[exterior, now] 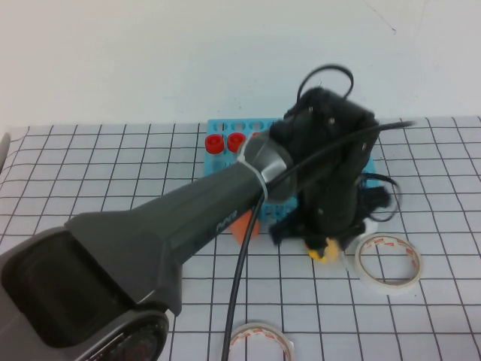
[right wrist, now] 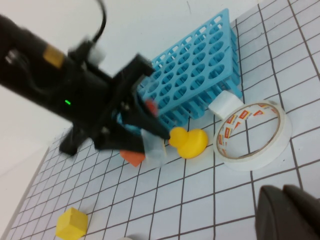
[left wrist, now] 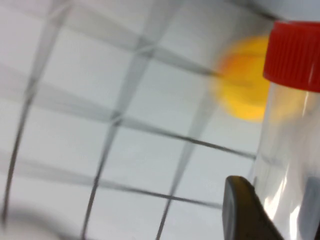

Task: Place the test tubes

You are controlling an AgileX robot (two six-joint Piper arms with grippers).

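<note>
A clear test tube (left wrist: 290,150) with a red cap (left wrist: 295,55) stands between the fingers of my left gripper (left wrist: 277,200), which is shut on it; one dark finger (left wrist: 240,210) presses against its side. In the right wrist view the same tube (right wrist: 152,145) sits in the left gripper (right wrist: 150,135) just above the grid mat, beside the yellow duck (right wrist: 189,141). In the high view the left gripper (exterior: 323,241) points down in front of the blue tube rack (exterior: 225,128), which holds red-capped tubes (exterior: 214,143). My right gripper (right wrist: 290,210) is shut and empty, low over the mat.
A tape roll (exterior: 387,259) lies right of the duck (exterior: 325,252), and another tape roll (exterior: 259,340) lies near the front edge. An orange block (exterior: 244,226) sits under the left arm. A yellow block (right wrist: 71,223) lies apart on the mat.
</note>
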